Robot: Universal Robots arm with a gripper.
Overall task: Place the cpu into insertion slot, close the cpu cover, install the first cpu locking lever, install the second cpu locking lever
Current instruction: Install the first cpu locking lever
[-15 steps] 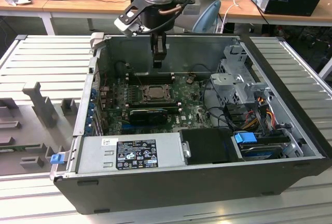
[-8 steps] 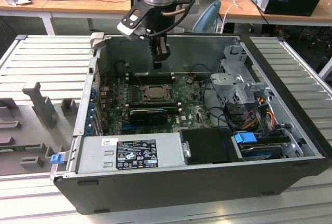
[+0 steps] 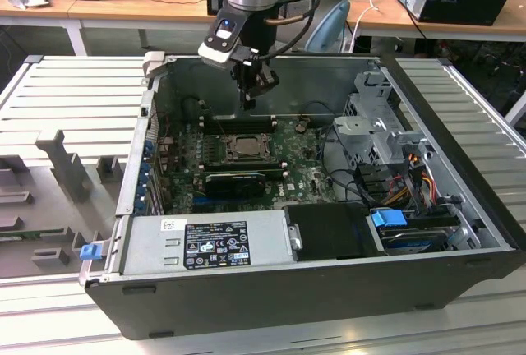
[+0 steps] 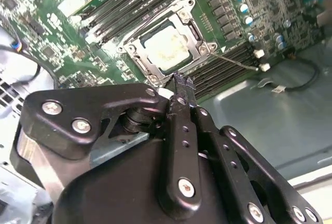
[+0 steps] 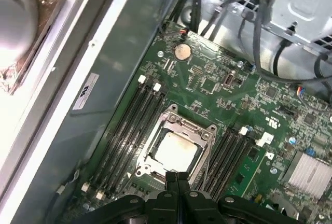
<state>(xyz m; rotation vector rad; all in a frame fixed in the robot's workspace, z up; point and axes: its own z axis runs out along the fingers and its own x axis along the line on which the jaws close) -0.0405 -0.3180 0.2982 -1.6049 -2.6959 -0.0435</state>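
I am hanging over the open computer case (image 3: pixel 329 289), which is lying on the ribbed grey worktop (image 3: pixel 74 92). My pincer (image 5: pixel 176 178) is hovering well above the green motherboard (image 3: pixel 308 170), over the socket area and not touching it. Its fingers (image 5: pixel 171 182) are pressing together tip to tip and gripping nothing.

The cpu (image 5: pixel 175 150) is sitting flat in the insertion slot (image 5: pixel 151 156), its pale metal top showing through the window of the cpu cover (image 5: pixel 187 124). The cover is lying down around the chip, framing it on all sides. Black memory slots (image 5: pixel 129 125) are flanking the socket on both sides.

In the second wrist view a thin metal lever (image 4: pixel 236 61) is reaching out from a corner of the cover across the memory slots; I cannot tell whether it is latched.
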